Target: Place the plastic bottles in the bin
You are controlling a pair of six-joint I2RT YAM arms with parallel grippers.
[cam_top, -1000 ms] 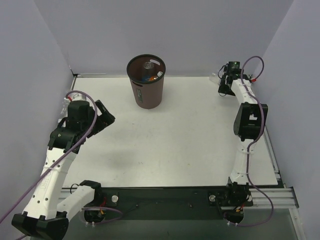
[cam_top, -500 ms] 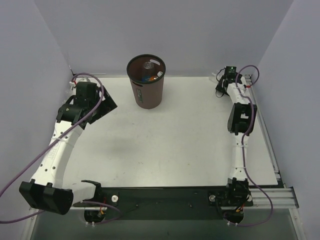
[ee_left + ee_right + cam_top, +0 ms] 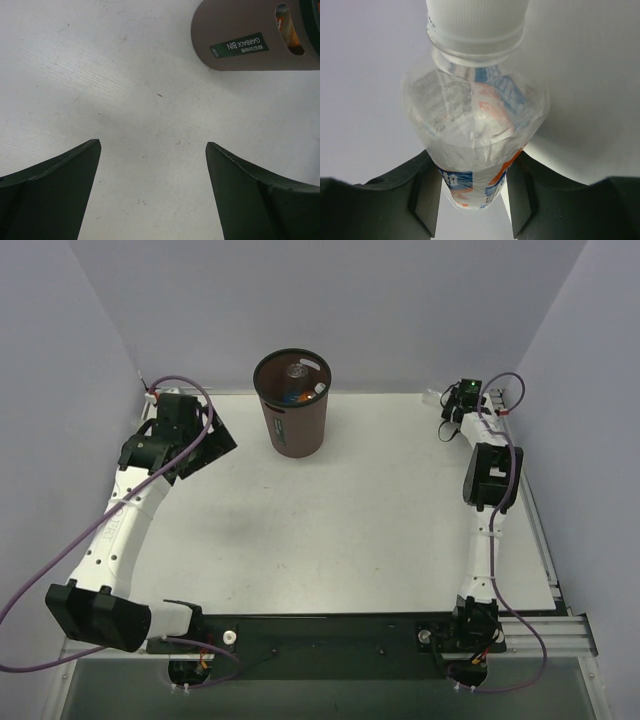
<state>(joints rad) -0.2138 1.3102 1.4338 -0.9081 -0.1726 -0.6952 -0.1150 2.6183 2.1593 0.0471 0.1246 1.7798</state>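
The bin (image 3: pixel 292 420), dark brown with a black rim, stands upright at the back centre. Inside it lie two plastic bottles (image 3: pixel 296 390), one of them orange. In the left wrist view the bin (image 3: pixel 240 40) shows at the top right, and the orange bottle (image 3: pixel 286 20) is visible through a slot in its wall. My right gripper (image 3: pixel 472 195) is shut on a clear bottle (image 3: pixel 475 125) with a red-white-blue label and a white cap (image 3: pixel 476 22). That gripper (image 3: pixel 446 408) is at the table's back right corner. My left gripper (image 3: pixel 152 144) (image 3: pixel 212 445) is open and empty over bare table, left of the bin.
Lilac walls close the table (image 3: pixel 340 510) at the back and on both sides. The right arm (image 3: pixel 488 475) runs along the right edge, close to the wall. A black rail (image 3: pixel 330 632) with the arm bases spans the near edge.
My right gripper has shut on the clear bottle at the back right corner. The left arm swung back toward the bin's left side, its jaws still open.
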